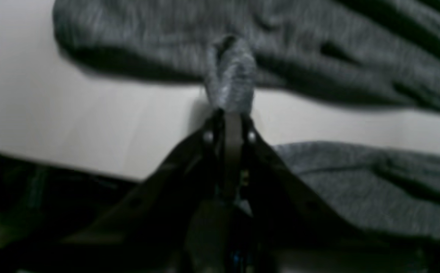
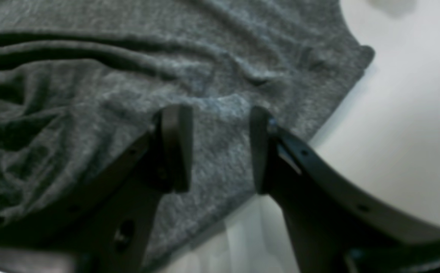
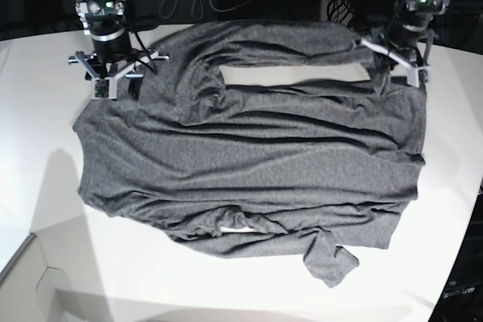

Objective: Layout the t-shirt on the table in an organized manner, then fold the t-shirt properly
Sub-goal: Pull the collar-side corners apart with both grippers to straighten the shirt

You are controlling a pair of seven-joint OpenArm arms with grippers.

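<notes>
A fold of the shirt point(image 1: 230, 77) is pinched by the left gripper point(image 1: 230, 113), while the right gripper point(image 2: 220, 148) is held open over it.

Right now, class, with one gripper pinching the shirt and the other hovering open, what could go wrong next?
1. The left gripper pinches only a small tuft of the t-shirt; pulling may let it slip free.
2. The right gripper is open above the cloth, so a one-sided pull could skew the shirt.
3. The near sleeve lies bunched; dragging may deepen the wrinkles.
</notes>
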